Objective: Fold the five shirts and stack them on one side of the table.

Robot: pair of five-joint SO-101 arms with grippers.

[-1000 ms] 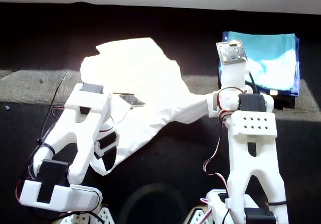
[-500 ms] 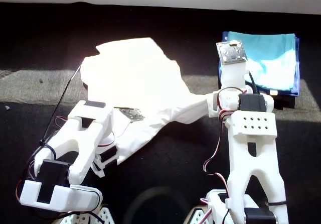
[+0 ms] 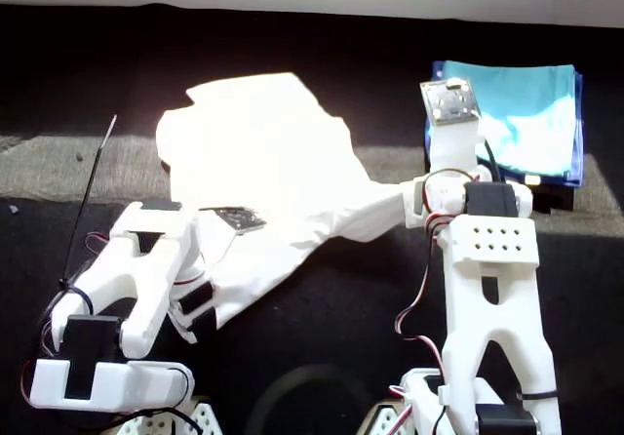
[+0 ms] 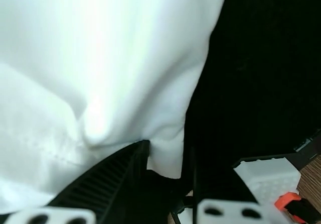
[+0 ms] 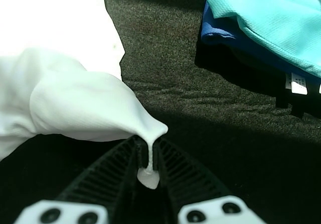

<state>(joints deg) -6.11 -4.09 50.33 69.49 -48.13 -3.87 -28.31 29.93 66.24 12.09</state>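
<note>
Left pincer (image 4: pixel 169 149): part open at the near hem of the white shirt (image 3: pixel 263 152), which lies spread left of centre on the dark counter (image 3: pixel 331 318). Right pincer (image 5: pixel 149 146): clamped on the shirt's right-hand corner, drawn to a point. Far right, well apart: turquoise shirt (image 3: pixel 526 113), folded, atop a blue shirt (image 5: pixel 223 35).

White shirt (image 3: pixel 263 152): thin cloth, smooth, matt; fine stitched hem line; soft folds.
Teal shirt (image 5: pixel 271 13): fine mesh-knit cloth, faint sheen.
Blue shirt (image 5: pixel 216 36): cloth, matt.
Labels (image 5: pixel 298 83): small white fabric tags.
Table cover (image 5: pixel 165 103): dark textile, rough, felt-like short pile, matt.
2 arms (image 3: pixel 487 259): white plastic, smooth, matt.
Right gripper (image 5: pixel 149 156): black plastic, ribbed inner faces, dull finish.
Wires (image 3: pixel 414 298): thin, smooth plastic sheath.
</note>
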